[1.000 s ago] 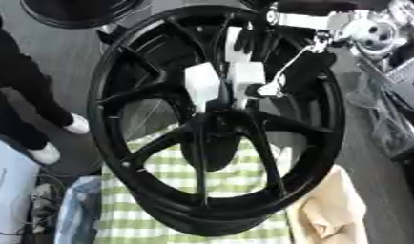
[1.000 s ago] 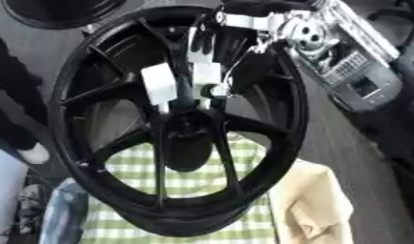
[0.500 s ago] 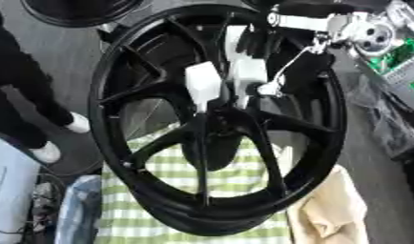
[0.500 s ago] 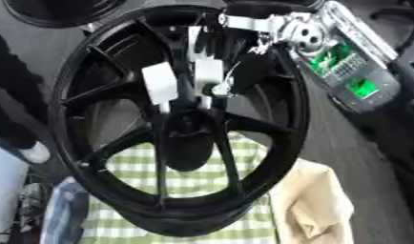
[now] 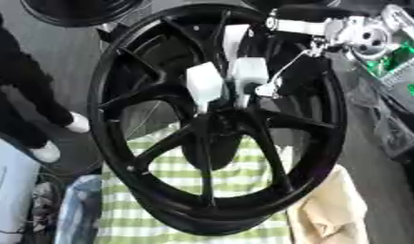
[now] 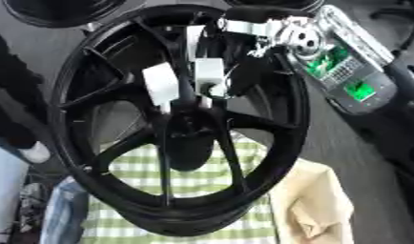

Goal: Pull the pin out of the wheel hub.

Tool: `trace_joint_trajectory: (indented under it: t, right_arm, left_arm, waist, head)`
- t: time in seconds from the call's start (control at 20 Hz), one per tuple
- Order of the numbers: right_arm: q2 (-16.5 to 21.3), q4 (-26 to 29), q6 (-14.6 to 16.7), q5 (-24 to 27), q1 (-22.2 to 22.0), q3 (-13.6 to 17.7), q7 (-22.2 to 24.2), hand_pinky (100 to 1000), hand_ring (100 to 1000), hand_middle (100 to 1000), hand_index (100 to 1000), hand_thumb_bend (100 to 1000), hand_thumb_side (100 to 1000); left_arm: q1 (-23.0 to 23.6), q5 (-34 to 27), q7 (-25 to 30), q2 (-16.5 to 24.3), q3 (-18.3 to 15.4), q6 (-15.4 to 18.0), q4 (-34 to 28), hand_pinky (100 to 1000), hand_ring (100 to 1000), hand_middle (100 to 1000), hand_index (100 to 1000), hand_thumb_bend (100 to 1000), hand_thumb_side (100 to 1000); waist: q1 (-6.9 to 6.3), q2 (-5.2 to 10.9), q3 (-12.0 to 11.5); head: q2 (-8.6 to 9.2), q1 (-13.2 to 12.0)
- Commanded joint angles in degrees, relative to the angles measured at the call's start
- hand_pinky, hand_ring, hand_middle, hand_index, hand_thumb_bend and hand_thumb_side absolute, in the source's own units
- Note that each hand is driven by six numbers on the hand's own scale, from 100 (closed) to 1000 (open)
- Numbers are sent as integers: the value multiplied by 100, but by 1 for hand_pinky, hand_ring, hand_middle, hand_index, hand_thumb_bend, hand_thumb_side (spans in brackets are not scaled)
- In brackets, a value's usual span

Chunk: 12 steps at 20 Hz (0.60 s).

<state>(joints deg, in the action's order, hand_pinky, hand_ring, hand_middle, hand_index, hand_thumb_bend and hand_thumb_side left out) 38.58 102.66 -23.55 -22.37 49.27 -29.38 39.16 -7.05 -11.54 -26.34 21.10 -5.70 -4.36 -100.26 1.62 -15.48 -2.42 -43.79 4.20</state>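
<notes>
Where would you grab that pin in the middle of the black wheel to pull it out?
Probably by the end sticking up above the hub, coming from the upper right, where the right hand already reaches in with dark fingers around it. The pin itself is hidden.

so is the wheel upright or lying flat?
Lying flat, a bit tilted: the black wheel lies over the green checked cloth. The right hand reaches at its hub.

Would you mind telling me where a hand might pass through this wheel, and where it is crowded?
The lower openings of the black spoked wheel are free, between the spokes, the rim and the green checked cloth behind. The hub is crowded: the right hand has its dark fingers there. The beige cloth fills the lower right.
</notes>
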Motion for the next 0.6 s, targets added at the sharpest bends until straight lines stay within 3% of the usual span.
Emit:
trace_joint_trajectory:
  t: [0.05,0.35,0.6]
  right_arm:
    - [81,17,-74,68,51,37,7,693,615,597,688,269,208]
    - [76,35,-223,247,66,56,-129,684,606,493,612,166,107]
    - [72,89,-297,432,72,76,-268,679,580,425,545,115,100]
  left_arm:
    - [-6,27,28,67,-41,17,-76,780,782,689,744,318,688]
    - [4,19,21,60,-43,15,-65,780,782,686,742,315,690]
    - [7,20,27,65,-41,15,-64,781,782,687,743,313,691]
  waist:
    - [-21,67,4]
    - [-22,57,4]
    - [-27,51,2]
  head:
    - [-33,15]
    - [-33,18]
    - [-33,17]
